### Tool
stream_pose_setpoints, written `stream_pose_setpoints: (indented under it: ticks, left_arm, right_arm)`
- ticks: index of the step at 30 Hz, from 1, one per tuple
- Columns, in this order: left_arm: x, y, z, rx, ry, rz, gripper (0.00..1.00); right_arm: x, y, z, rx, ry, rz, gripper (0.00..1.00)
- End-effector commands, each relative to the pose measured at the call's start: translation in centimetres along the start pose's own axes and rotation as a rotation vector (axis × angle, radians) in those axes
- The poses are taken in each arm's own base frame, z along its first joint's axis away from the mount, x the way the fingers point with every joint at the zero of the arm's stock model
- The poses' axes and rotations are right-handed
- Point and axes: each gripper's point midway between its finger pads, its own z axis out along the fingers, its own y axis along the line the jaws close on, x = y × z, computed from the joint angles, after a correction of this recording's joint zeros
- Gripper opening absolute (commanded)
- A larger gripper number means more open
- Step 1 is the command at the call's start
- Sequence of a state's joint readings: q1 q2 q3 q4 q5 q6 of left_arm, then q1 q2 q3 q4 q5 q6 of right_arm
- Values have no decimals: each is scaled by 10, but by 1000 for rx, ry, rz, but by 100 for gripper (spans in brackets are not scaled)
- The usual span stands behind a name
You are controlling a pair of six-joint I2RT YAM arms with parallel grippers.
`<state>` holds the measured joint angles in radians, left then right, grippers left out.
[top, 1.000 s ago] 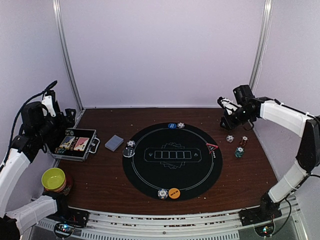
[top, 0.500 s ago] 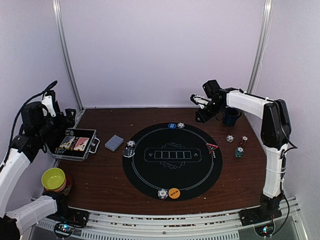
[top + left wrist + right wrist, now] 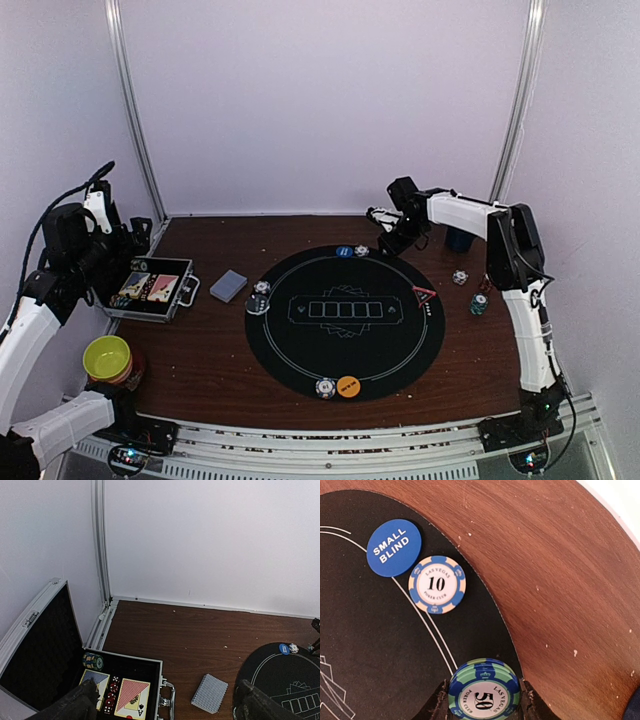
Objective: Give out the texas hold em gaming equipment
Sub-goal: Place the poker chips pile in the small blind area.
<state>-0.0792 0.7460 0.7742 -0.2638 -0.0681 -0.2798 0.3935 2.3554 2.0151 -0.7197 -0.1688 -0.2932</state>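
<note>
My right gripper [image 3: 384,238] is at the far edge of the round black mat [image 3: 345,345]. In the right wrist view it [image 3: 484,701] is shut on a small stack of green-and-blue 50 chips [image 3: 484,690], low over the mat's rim. Just beyond lie the blue SMALL BLIND button [image 3: 394,547] and a blue-and-cream 10 chip [image 3: 437,584]. My left gripper [image 3: 167,711] is open and empty above the open case [image 3: 155,288]. A grey-blue deck [image 3: 228,286] lies beside the case. The red triangle [image 3: 423,294] sits on the mat's right, and the orange button [image 3: 348,385] with a chip [image 3: 325,387] at its near edge.
Chips [image 3: 261,290] lie at the mat's left edge. More chips [image 3: 480,303] and a smaller pile [image 3: 459,277] lie on the wood at right. The dark blue cup [image 3: 459,238] stands far right. The yellow-green bowl [image 3: 107,357] is near left. The case holds cards [image 3: 131,699] and chips [image 3: 93,661].
My right arm has swung left from the table's right side to the mat's far edge, near the blue button. The left arm has not moved.
</note>
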Motion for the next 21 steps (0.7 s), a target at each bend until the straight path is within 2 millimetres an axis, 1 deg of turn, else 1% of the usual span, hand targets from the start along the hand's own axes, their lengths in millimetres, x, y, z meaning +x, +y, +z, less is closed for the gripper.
stream_pose_setpoints:
  ticks: [1, 6, 10, 16, 21]
  left_arm:
    - [-13, 1, -3, -5, -44, -1, 98]
    - [-12, 2, -3, -9, -44, 0, 98]
    - [-13, 2, -4, -8, -47, -1, 98]
    - [-13, 2, -3, -9, -45, 0, 98]
    - [-13, 2, -3, -11, -46, 0, 98]
  right_arm:
    - [-15, 2, 6, 3, -26, -42, 31]
    - [-12, 9, 24, -5, 2, -75, 31]
    - [-9, 13, 33, 4, 12, -85, 31]
    - [-8, 19, 40, 11, 24, -107, 32]
    - [-8, 20, 46, 26, 29, -114, 32]
